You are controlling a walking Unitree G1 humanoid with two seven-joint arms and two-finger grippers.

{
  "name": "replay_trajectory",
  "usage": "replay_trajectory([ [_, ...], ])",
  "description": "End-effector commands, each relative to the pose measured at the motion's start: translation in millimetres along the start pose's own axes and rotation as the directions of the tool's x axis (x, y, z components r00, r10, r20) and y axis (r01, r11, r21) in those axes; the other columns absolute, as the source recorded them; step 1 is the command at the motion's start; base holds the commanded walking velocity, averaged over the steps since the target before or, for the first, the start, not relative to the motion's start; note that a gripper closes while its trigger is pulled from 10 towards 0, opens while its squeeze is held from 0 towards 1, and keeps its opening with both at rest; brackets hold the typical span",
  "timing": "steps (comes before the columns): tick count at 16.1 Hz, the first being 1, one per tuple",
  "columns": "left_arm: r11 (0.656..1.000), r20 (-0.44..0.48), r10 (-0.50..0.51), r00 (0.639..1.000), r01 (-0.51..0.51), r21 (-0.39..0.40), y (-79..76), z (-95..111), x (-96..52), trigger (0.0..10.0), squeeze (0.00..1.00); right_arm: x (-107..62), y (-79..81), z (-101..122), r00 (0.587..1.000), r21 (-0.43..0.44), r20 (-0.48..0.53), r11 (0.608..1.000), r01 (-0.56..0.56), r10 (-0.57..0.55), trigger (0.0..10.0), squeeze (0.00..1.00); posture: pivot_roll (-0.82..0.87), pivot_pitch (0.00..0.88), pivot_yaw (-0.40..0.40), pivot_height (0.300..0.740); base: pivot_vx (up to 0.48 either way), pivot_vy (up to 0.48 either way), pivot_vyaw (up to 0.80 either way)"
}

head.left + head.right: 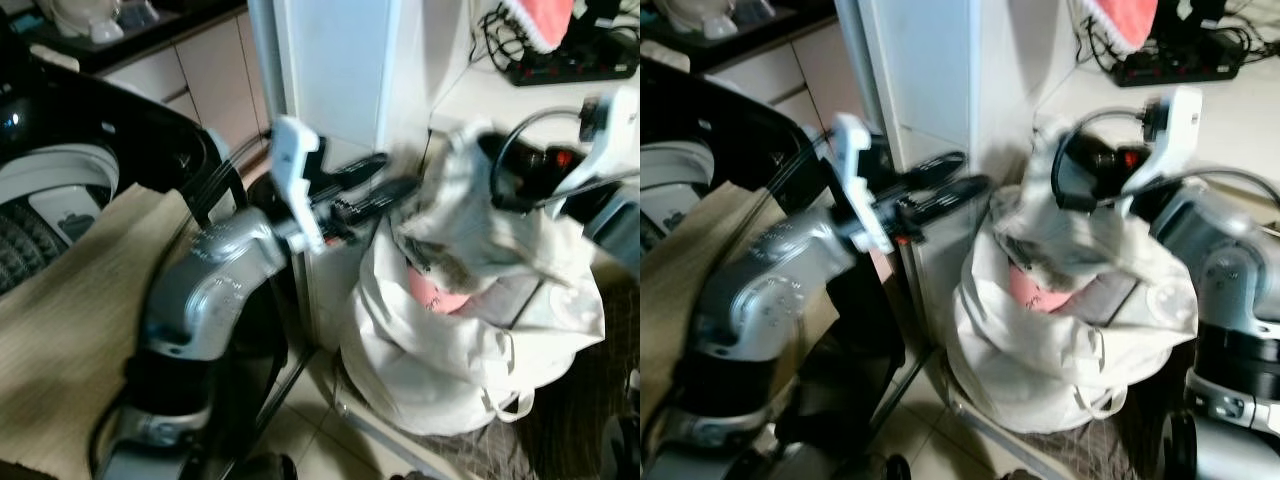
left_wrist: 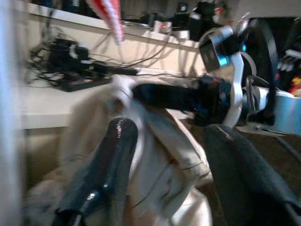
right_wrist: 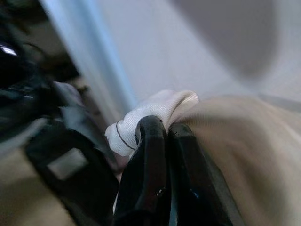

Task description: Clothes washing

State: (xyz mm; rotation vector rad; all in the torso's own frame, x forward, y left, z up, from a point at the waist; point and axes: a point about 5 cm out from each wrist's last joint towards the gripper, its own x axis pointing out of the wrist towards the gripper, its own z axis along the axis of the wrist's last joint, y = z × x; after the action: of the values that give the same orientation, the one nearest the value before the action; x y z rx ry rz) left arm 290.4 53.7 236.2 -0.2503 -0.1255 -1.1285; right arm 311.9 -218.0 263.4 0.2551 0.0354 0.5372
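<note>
- My right gripper [image 3: 162,129] has its jaws pinched tight on a fold of a pale garment [image 1: 470,215], holding it up above the white laundry bag [image 1: 450,350] that sits on the floor beside a white cabinet [image 1: 335,80].
- The garment hangs from that pinch down into the bag's mouth, so its long axis runs roughly up and down; something pink [image 1: 440,292] shows in the bag beneath it.
- My left gripper [image 1: 385,180] has its jaws wide and holds nothing; it points across at the garment from just beside it, on the washer side.
- The washer [image 1: 60,200] lies off to my left with its drum open, well apart from the bag, a tan table top in front of it.
- Motion blur smears the head views, so I would guess, not swear, that the garment is free of the bag's rim.
- The right arm carries the load; the washer lies across my body from it.
</note>
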Motion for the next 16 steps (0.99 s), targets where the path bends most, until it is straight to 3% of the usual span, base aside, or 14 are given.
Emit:
replay_trajectory([
  [1,1.0,-0.003,-0.025,1.0,0.025,-0.001,-2.3,3.7,5.8,10.0,1.0,-1.0,15.6,20.0,0.994,-0.018,0.072,0.997,-0.08,0.081,0.0,0.0,-0.08,0.017,0.062,0.74,0.0,0.0,0.0],
  [3,1.0,-0.027,-0.018,0.999,0.019,0.021,-3.8,-3.9,16.2,10.0,1.0,1.7,38.3,33.3,0.973,0.016,0.122,0.98,-0.198,0.194,0.0,0.0,-0.09,0.016,0.055,0.74,0.0,0.0,0.0],
  [6,0.999,-0.009,0.026,1.0,-0.026,0.028,-1.8,-2.5,23.4,10.0,1.0,1.3,58.3,35.6,0.949,0.042,0.127,0.955,-0.295,0.287,0.0,0.0,-0.08,0.015,0.047,0.74,0.0,0.0,0.0],
  [8,0.999,0.032,0.033,0.999,-0.032,-0.014,-3.5,1.0,29.5,10.0,1.0,5.8,70.8,30.2,0.937,0.054,0.097,0.938,-0.343,0.336,0.0,0.0,-0.08,0.016,0.044,0.74,0.0,0.0,0.0],
  [9,1.0,0.016,0.002,1.0,-0.002,-0.002,-7.0,-0.6,29.8,10.0,0.32,6.8,73.3,28.1,0.937,0.06,0.081,0.936,-0.346,0.341,0.0,0.0,-0.08,0.016,0.044,0.74,0.0,0.0,0.0],
  [10,1.0,0.007,-0.001,1.0,0.001,0.008,-7.5,-2.1,29.7,10.0,0.32,6.5,74.0,27.9,0.937,0.065,0.078,0.936,-0.346,0.341,0.0,0.0,-0.08,0.016,0.044,0.74,0.0,0.0,0.0],
  [11,0.999,-0.026,0.0,1.0,0.001,0.033,-8.0,-7.0,29.2,10.0,0.0,6.7,74.1,27.6,0.938,0.07,0.076,0.937,-0.343,0.338,0.0,0.0,-0.08,0.022,0.042,0.74,0.0,0.0,0.0],
  [12,0.998,-0.055,0.013,0.998,-0.01,0.054,-7.1,-11.3,28.5,7.5,0.0,6.9,74.3,27.4,0.94,0.074,0.073,0.938,-0.338,0.333,0.0,0.0,-0.08,0.022,0.042,0.74,0.0,0.0,0.0],
  [13,0.996,-0.077,0.054,0.996,-0.048,0.07,-3.0,-14.4,27.7,0.0,0.0,6.6,74.8,27.4,0.942,0.078,0.072,0.94,-0.333,0.328,0.0,0.0,-0.08,0.022,0.045,0.74,0.0,0.0,0.0],
  [16,0.994,-0.099,0.079,0.992,-0.07,0.086,2.5,-16.5,21.7,0.0,0.0,5.3,74.7,26.8,0.947,0.081,0.077,0.945,-0.318,0.312,0.0,0.0,-0.08,0.015,0.047,0.74,0.0,0.0,0.0],
])
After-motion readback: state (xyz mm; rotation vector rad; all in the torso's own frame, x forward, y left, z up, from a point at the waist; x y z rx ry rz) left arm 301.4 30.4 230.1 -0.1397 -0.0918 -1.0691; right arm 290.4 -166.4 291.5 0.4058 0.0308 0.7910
